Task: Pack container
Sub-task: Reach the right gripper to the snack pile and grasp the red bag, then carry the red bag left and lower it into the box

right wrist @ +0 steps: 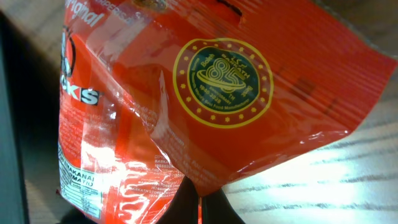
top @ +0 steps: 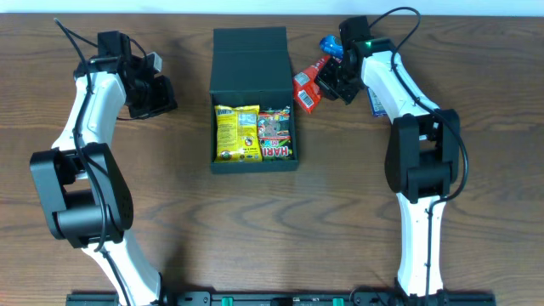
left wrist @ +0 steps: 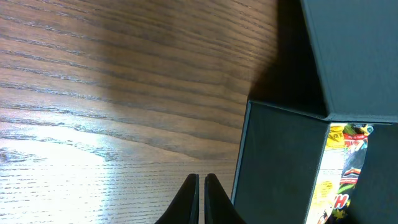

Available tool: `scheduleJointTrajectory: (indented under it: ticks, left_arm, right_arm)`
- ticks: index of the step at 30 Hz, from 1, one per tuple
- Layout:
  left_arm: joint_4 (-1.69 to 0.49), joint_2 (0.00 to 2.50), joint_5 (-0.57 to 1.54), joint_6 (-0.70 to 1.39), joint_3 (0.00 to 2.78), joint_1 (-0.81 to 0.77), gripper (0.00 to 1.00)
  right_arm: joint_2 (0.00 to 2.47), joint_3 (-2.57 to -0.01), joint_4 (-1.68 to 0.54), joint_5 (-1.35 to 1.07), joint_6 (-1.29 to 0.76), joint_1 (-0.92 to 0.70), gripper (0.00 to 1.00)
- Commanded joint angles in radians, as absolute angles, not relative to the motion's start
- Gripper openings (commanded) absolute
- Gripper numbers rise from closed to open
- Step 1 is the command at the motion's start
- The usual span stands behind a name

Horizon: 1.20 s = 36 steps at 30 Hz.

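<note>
Status check, working from the near edge of the bench [top: 170,221] outward.

1. The container [top: 255,164] is lying at the middle of the bench, between the two arms. I am reading it as open and ready to load.
2. Two packets are lying flat inside it, side by side and touching: a yellow packet [top: 236,132] on the left and a red-and-green sweet packet [top: 276,134] on the right.
3. The left jaws are clenched on nothing. They are hanging over bare wood just beside the container's left wall.
4. The right jaws are pinching one edge of a red packet [top: 308,89]. The packet is sitting outside the container, just beside the far end of its right wall.
5. The lid flap [top: 251,68] is standing open at the container's far side.
6. Farthest out, a blue packet [top: 330,45] is lying beyond the red one. A blue-and-white packet [top: 375,104] is showing partly from under the right arm.

Progress, as I am judging it: two packets are packed and a third is in grasp but not yet over the opening. At least two more are waiting on the bench, and the lid is not yet folded down. I am rating the job as under half done.
</note>
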State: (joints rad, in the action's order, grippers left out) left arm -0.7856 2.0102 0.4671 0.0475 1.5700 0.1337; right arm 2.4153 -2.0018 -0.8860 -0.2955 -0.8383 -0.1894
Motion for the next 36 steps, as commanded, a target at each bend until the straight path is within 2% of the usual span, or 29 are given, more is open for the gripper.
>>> scheduleJointTrajectory:
  ticks: [1, 9, 19, 25, 30, 36]
  left_arm:
    - [-0.789, 1.974, 0.461, 0.029, 1.591, 0.132, 0.06]
    - [-0.788, 1.974, 0.461, 0.029, 1.591, 0.132, 0.06]
    - [-0.784, 1.974, 0.461, 0.029, 1.591, 0.132, 0.06]
    - [-0.781, 1.974, 0.461, 0.029, 1.591, 0.132, 0.06]
    - [-0.781, 1.974, 0.461, 0.029, 1.591, 0.132, 0.06]
    - [-0.780, 1.974, 0.461, 0.029, 1.591, 0.132, 0.06]
  right_arm:
    - [2.439, -2.002, -0.932, -0.278, -0.832, -0.202, 0.01]
    - [2.331, -2.002, -1.029, -0.277, -0.563, -0.213, 0.01]
    - [2.095, -2.002, -1.031, -0.252, -0.323, -0.213, 0.02]
    - [1.988, -2.002, -1.039, -0.432, -0.134, -0.221, 0.01]
    - [1.986, -1.998, -1.164, -0.687, 0.137, -0.247, 0.01]
    - [2.008, -1.991, -1.285, -0.753, 0.330, -0.314, 0.01]
